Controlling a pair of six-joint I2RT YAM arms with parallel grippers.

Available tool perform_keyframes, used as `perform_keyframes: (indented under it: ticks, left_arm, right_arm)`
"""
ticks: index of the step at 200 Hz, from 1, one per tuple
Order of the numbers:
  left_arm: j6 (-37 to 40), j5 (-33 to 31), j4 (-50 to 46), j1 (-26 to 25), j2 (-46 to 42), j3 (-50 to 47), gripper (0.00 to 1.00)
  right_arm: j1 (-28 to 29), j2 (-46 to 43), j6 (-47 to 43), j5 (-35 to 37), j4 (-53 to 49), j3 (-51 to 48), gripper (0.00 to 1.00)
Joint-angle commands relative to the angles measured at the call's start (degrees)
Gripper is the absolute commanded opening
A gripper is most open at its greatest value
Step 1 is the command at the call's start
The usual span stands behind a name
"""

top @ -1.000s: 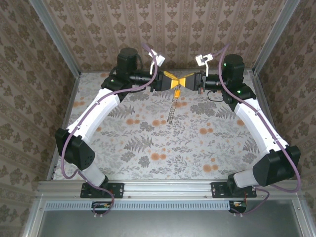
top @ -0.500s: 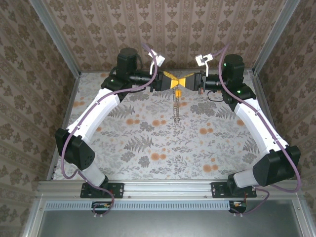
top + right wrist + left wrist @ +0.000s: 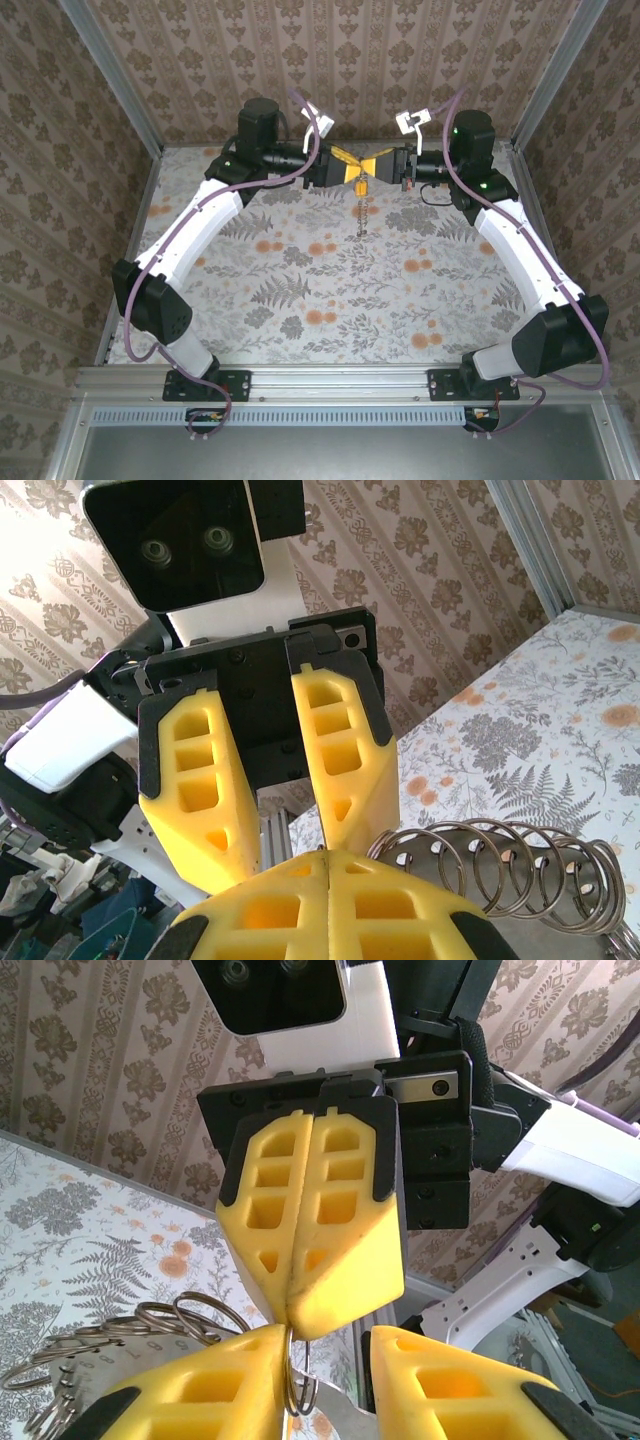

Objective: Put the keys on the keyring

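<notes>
Your right claw (image 3: pixel 300 1320) clamps the thin silvery chain keyring (image 3: pixel 358 215) aloft for threading; left claw (image 3: pixel 285 845) sits part-open, grip unclear.

The table (image 3: pixel 300 300) is covered edge to edge by a grey cloth printed with ferns and orange flowers. 2 arm bases (image 3: pixel 195 383) are bolted at its near edge. A thin chain (image 3: pixel 360 215) hangs over the far middle, its lower end well above the cloth
</notes>
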Motion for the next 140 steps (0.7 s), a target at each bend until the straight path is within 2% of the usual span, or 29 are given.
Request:
perform_keyframes:
  ticks: [1,18,34,73,97,113,124,140]
  left_arm:
    - [2.1,3.6,-0.7,-0.1,-1.4,-0.7,0.27]
    - [2.2,3.9,-0.6,-0.1,-1.4,-0.9,0.24]
    - [2.1,4.0,-0.5,-0.1,-1.4,-0.9,0.16]
    - [0.7,3.7,1.4,-0.4,-0.9,-0.9,0.14]
    - [-1.2,2.3,3.8,-0.8,-0.3,-1.0,0.00]
    - [-3.3,0.8,7.2,-0.8,-0.3,-1.9,0.00]
    - [-5.4,0.1,9.9,-0.8,-0.6,-2.9,0.00]
    - [-8.5,-0.2,14.3,-0.7,-0.8,-4.0,0.00]
  right_arm:
    - [-0.1,-0.2,0.4,0.5,2.2,0.4,0.00]
    - [-0.1,-0.2,0.3,0.5,2.2,0.3,0.00]
    - [-0.1,-0.2,0.5,0.5,2.4,0.3,0.00]
    - [-0.1,-0.2,0.9,0.0,3.1,0.1,0.00]
    - [-0.1,-0.5,1.7,-0.7,4.3,-0.4,0.00]
    - [-0.2,-1.1,2.4,0.1,4.6,-0.7,0.00]
    - [-0.6,-3.2,2.9,1.0,5.0,-1.2,0.13]
    - [-1.8,-5.5,3.6,2.8,5.2,-2.1,0.24]
